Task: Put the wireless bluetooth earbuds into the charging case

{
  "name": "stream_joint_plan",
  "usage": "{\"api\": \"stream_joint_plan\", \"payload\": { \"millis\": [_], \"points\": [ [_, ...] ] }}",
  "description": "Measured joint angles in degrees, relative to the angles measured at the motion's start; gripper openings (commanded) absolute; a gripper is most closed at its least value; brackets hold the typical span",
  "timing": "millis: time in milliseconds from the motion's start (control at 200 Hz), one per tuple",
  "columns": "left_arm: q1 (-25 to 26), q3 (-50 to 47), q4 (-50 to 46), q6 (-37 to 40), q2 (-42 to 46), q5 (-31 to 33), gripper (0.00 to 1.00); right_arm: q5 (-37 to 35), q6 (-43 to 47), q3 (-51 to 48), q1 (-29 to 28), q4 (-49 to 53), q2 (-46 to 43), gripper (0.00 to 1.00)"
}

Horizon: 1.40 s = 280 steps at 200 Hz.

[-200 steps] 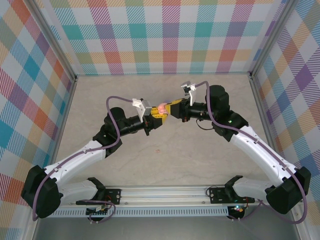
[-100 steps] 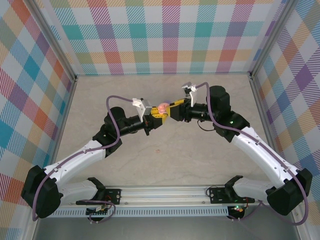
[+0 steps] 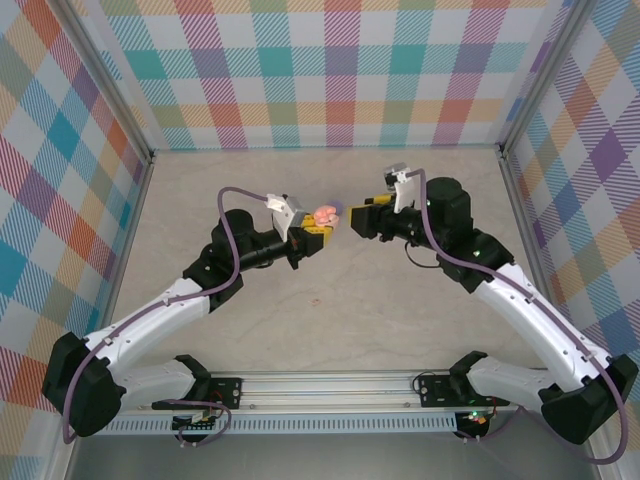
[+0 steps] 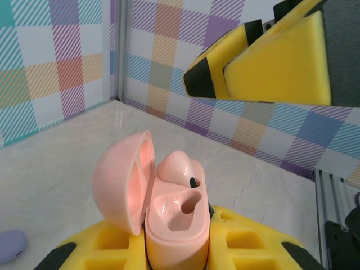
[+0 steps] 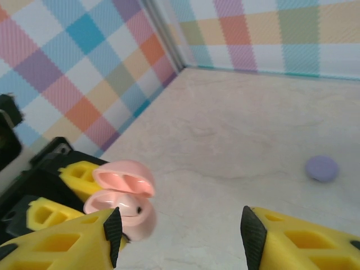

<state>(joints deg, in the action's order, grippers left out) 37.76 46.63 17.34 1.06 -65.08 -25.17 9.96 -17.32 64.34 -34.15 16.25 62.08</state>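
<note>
The pink charging case (image 4: 177, 225) stands open with its lid (image 4: 124, 180) swung left, and my left gripper (image 4: 177, 256) is shut on its lower body. One pale pink earbud (image 4: 177, 166) sits in the far socket; the near socket (image 4: 185, 205) is empty. From above, the case (image 3: 324, 216) is held over the table's middle by the left gripper (image 3: 314, 234). My right gripper (image 3: 360, 218) hangs just right of it, open and holding nothing. In the right wrist view its fingers (image 5: 113, 228) are spread wide, with the case (image 5: 121, 197) beyond the left one. Another pale pink earbud (image 3: 317, 300) lies on the table nearer the arm bases.
A lilac round case (image 5: 322, 168) lies shut on the table just behind the held case, also seen from above (image 3: 338, 208) and at the left wrist view's lower left (image 4: 11, 246). Checkered walls (image 3: 340, 70) close the back and both sides.
My right gripper has opened and drawn back to the right, away from the pink case. The left gripper keeps its hold and has barely moved.
</note>
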Motion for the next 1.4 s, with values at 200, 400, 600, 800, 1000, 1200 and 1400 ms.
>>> {"api": "stream_joint_plan", "payload": {
  "millis": [200, 400, 600, 800, 1000, 1200, 1400],
  "points": [
    [0.00, 0.74, -5.09, 1.05, 1.60, 0.90, 0.05, -4.48, -1.11, 1.05, 0.09, 8.09, 3.96, 0.61],
    [0.04, 2.40, -9.42, 2.49, 3.50, 2.32, 0.05, -1.60, -1.99, 1.03, 0.20, 13.18, 11.41, 0.62],
    [0.04, 2.73, -12.98, 3.78, 6.10, 3.93, 0.06, 6.03, -3.23, 0.81, 0.11, 14.58, 20.04, 0.62],
    [0.04, 2.73, -16.00, 4.72, 9.09, 5.42, 0.06, 10.67, -4.52, -0.66, -0.96, 14.25, 26.03, 0.59],
    [0.04, 2.73, -18.18, 4.76, 11.72, 6.05, 0.07, 13.46, -4.70, -0.63, -3.41, 13.99, 32.11, 0.54],
    [0.04, 2.73, -19.71, 4.74, 14.08, 6.84, 0.07, 14.34, -4.68, -0.02, -6.99, 14.67, 38.86, 0.45],
    [0.04, 2.73, -20.22, 4.72, 14.62, 6.86, 0.07, 13.86, -4.90, 3.06, -10.34, 15.13, 42.86, 0.40]
  ]
}}
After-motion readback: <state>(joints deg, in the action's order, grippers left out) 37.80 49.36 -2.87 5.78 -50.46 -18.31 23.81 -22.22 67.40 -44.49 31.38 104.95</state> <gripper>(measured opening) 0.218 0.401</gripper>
